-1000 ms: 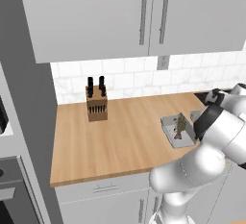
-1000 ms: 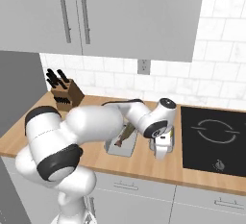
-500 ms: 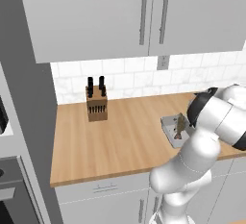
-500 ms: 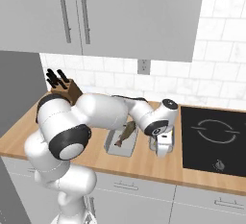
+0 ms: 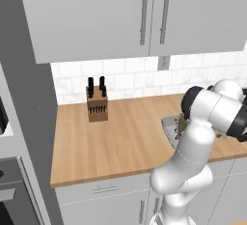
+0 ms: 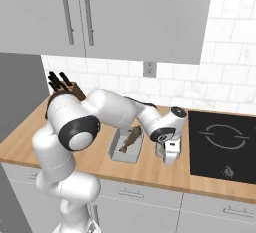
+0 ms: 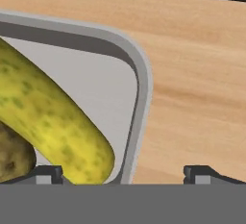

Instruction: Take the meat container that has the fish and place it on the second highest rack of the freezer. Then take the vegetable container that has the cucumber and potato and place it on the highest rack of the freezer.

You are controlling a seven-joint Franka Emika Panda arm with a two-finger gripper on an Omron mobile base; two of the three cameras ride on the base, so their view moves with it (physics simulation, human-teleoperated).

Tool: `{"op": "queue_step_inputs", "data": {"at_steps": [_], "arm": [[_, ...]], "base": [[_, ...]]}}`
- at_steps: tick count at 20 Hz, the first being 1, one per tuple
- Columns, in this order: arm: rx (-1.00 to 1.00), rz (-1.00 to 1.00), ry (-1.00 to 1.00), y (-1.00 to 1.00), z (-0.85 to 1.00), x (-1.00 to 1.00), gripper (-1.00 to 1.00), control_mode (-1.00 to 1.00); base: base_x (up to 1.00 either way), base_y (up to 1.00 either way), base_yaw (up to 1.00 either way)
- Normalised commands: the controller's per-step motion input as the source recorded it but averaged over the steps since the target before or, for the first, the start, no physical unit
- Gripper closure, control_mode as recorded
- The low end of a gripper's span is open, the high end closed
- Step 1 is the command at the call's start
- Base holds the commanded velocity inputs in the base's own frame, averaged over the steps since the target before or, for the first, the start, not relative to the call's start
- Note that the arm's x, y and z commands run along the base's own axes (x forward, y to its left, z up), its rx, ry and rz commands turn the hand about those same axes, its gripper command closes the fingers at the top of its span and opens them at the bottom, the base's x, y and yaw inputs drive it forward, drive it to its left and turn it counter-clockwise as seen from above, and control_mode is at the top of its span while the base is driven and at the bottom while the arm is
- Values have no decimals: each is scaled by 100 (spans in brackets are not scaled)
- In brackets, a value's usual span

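Veg tray: its grey rim [image 7: 139,98] sat right under my hand on the counter, just beside the cooktop; rounded corner close up in hand view.
Contents: cucumber [image 7: 53,117] lay slantwise across the tray, potato [image 7: 14,155] tucked against it at the edge of view.
Gripper: my gripper [image 7: 122,174] was spread wide, holding nothing. One tip was over the cucumber side, the other over bare wood, so the jaws straddled the tray wall.
Change: over the last sec my elbow swung round and up in both base views. The hand itself barely shifted and stayed low at the veg tray.
Meaning: prob. lining up a pinch on that wall, not yet closed on it.
Fish tray: still on the counter [image 6: 116,149], just left of my wrist, with the fish [image 6: 131,138] lying lengthwise in it, untouched.
Task status: nothing moved to the freezer yet. The fish tray was meant to go 1st, so working at the veg tray looked out of order to me.
Risk: cucumber sat close to the inner tip and could get nipped with the wall.
Surface: pale wood counter [image 5: 125,137], flat, with a knife block [image 5: 97,104] well apart toward the back wall.
Cooktop: black glass [image 6: 222,142], set flush w/ the wood to my right.
Room: white tile backsplash w/ an outlet [image 6: 149,69]; grey wall cabinets [image 5: 120,11] overhead, doors closed.
Left side: tall grey unit [image 5: 29,122] at the counter's end. Couldn't tell if that was the freezer; no shelves in sight.
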Motion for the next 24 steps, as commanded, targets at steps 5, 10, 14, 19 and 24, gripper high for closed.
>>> {"op": "queue_step_inputs", "data": {"at_steps": [5,10,14,19,24], "arm": [[0,0,0,-5,-20,8,-100,-100],[0,0,0,-1,-21,11,100,-100],[0,0,-3,0,-8,13,100,-100],[0,0,-14,0,-4,-9,100,-100],[-2,0,0,4,46,-8,100,-100]], "base": [[0,0,0],[0,0,0],[0,0,0],[0,0,0],[0,0,0]]}}
